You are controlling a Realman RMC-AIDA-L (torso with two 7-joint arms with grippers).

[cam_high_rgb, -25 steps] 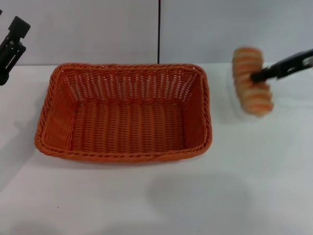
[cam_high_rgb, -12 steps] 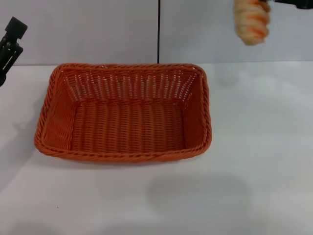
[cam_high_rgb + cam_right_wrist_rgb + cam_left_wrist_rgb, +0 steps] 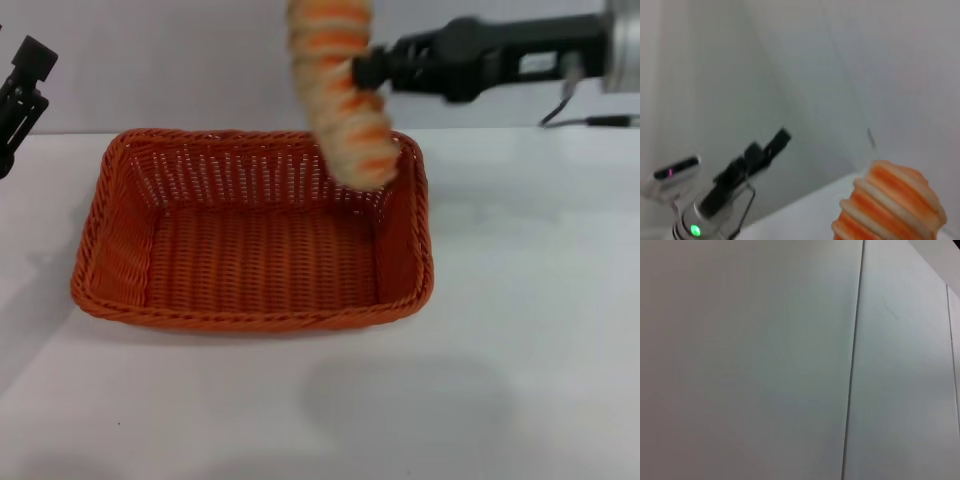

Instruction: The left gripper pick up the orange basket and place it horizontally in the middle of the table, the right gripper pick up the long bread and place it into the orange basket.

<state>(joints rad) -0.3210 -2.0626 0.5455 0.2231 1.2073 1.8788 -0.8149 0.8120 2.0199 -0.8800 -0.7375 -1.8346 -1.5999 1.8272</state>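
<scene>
The orange basket (image 3: pixel 255 230) lies lengthwise across the middle of the white table (image 3: pixel 520 330), empty inside. Above its far right corner hangs the long bread (image 3: pixel 340 90), striped cream and orange, tilted with its lower end over the basket's rim. My right gripper (image 3: pixel 362 70) reaches in from the right and is shut on the bread's side. The bread (image 3: pixel 890 207) also shows close up in the right wrist view. My left gripper (image 3: pixel 22 85) is raised at the far left edge, away from the basket; it appears again in the right wrist view (image 3: pixel 767 147).
A grey wall with a dark vertical seam (image 3: pixel 325 60) stands behind the table. The left wrist view shows only that wall (image 3: pixel 750 360). White tabletop stretches in front of and to the right of the basket.
My right gripper has carried the long bread up and leftwards, from right of the basket to above its far right corner. Basket and left arm have stayed put.
</scene>
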